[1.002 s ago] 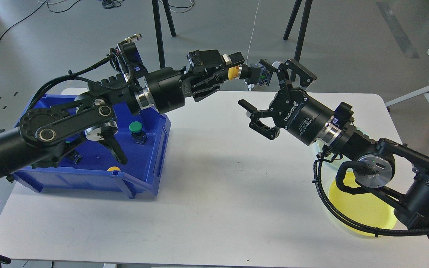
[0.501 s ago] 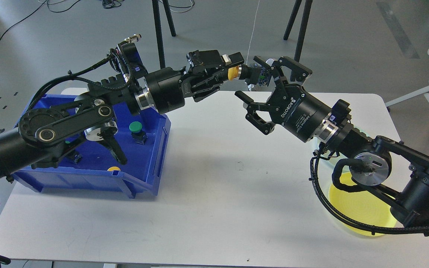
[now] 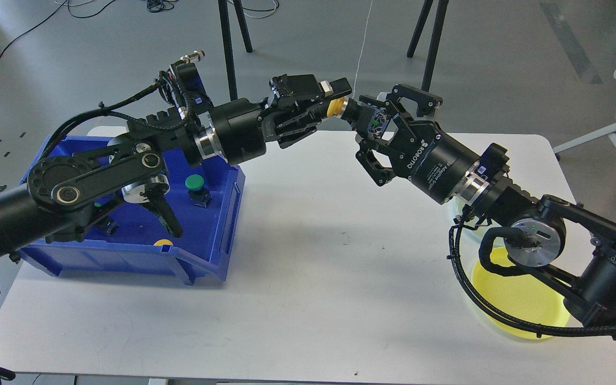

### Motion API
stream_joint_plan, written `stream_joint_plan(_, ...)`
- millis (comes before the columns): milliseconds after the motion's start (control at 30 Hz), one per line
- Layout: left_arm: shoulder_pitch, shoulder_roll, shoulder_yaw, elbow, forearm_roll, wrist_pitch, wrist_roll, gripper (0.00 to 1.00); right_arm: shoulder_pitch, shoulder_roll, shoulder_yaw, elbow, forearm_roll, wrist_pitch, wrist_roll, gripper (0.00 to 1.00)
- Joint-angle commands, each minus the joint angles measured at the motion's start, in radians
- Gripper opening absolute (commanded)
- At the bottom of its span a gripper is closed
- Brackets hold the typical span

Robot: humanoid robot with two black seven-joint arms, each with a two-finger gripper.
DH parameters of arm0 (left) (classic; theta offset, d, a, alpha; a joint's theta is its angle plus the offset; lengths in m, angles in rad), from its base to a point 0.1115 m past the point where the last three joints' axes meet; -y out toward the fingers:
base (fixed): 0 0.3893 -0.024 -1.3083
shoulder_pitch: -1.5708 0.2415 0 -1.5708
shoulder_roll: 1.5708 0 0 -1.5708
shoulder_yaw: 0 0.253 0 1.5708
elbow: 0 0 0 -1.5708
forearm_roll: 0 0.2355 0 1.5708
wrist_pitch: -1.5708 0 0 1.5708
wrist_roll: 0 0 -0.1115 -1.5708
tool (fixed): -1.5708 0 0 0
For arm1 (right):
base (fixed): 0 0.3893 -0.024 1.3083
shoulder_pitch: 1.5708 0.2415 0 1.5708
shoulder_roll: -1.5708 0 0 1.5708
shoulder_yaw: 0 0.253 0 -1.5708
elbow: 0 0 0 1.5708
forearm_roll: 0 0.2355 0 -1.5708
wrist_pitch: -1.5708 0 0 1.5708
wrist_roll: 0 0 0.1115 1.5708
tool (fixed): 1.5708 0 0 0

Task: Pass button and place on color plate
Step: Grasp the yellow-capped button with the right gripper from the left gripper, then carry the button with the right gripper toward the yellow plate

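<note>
My left gripper (image 3: 335, 104) is shut on the yellow cap of a button (image 3: 333, 108) and holds it in the air above the table's far edge. The button's black body (image 3: 372, 118) points right. My right gripper (image 3: 364, 122) has come in from the right, and its two fingers (image 3: 375, 99) lie above and below that black body, closed onto it as far as I can see. The yellow plate (image 3: 522, 302) lies at the front right of the table, partly hidden by my right arm.
A blue bin (image 3: 233, 214) stands at the left, holding a green button (image 3: 194, 182) and another yellow one (image 3: 163, 242) at its front wall. A pale green plate edge (image 3: 455, 213) shows under my right arm. Tripod legs stand behind the table.
My right gripper has moved left to the button's black body and its fingers have narrowed around it. My left gripper has stayed in place with the button.
</note>
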State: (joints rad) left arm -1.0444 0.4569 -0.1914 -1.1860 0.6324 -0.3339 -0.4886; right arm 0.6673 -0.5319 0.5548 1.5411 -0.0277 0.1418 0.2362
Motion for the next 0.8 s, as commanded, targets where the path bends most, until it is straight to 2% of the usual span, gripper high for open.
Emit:
stream_joint_plan(0,0.000,0.000,0.000,0.000,0.000,0.001,0.000,0.10,-0.002,0.000,0.000,0.001,0.000,-0.001,0.000,0.01)
stream_joint_plan(267,0.000,0.002,0.000,0.000,0.000,-0.002,0.000,0.12,-0.005,0.000,0.014,0.004,0.000,-0.002,0.000,0.01)
stream_joint_plan(300,0.000,0.002,-0.002,0.000,-0.002,-0.002,0.000,0.16,-0.005,0.000,0.014,0.004,0.000,-0.004,-0.002,0.00)
stream_joint_plan(568,0.006,0.003,-0.010,0.002,-0.011,0.001,0.000,0.74,-0.008,-0.002,0.014,0.004,0.002,-0.004,0.000,0.00)
stream_joint_plan(768,0.006,0.003,-0.010,0.003,-0.014,0.001,0.000,0.77,-0.011,-0.005,0.017,0.004,0.002,-0.001,0.000,0.00)
